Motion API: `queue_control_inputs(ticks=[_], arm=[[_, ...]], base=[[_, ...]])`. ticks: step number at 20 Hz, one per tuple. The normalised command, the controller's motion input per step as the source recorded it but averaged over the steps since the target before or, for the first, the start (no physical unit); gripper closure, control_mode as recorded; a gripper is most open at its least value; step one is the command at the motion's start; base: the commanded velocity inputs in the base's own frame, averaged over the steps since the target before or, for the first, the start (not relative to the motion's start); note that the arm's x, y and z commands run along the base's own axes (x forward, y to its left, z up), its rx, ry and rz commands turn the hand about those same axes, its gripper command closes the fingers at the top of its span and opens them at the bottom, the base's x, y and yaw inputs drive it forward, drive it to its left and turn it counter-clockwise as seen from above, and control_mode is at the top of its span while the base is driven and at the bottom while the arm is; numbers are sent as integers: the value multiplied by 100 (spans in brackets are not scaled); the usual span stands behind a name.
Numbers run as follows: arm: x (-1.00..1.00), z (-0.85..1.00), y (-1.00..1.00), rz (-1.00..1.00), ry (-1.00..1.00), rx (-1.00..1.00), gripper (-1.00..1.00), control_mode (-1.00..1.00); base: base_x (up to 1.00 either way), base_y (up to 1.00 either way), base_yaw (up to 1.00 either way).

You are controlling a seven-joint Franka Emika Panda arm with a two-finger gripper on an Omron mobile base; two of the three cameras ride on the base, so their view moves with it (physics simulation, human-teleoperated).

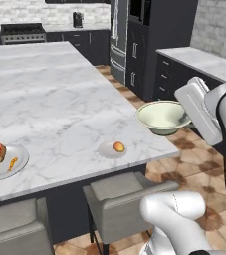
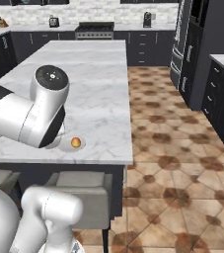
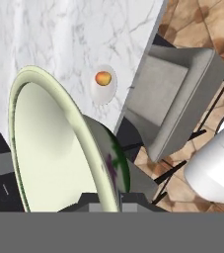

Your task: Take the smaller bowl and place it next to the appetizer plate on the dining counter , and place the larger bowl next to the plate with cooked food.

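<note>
smaller bowl (image 3: 59,148) rim pinched between fingers (image 3: 86,201)

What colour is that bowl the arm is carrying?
The smaller bowl is pale cream-green inside and darker green outside; the hand view shows it best.

The smaller bowl (image 1: 163,117) hangs in the air just past the right corner of the dining counter (image 1: 59,99), above the floor. On the counter, the appetizer plate (image 1: 112,148) lies near that corner, the plate with cooked food (image 1: 5,160) well to its left
</note>
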Motion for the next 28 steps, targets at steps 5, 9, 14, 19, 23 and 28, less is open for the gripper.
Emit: queue_control_inputs(ticks=[5,9,14,19,23,28], arm=[[0,0,0,0,0,0,100,100],[0,0,0,0,0,0,100,-100],[13,-5,0,0,0,0,100,-100],[89,-11,-79,21,11,1,100,-100],[100,-3,-30,36,25,2,100,-100],[98,-48,-8,31,5,-2,100,-100]], base=[[0,0,0],[0,0,0],[0,0,0],[0,0,0],[0,0,0],[0,0,0]])
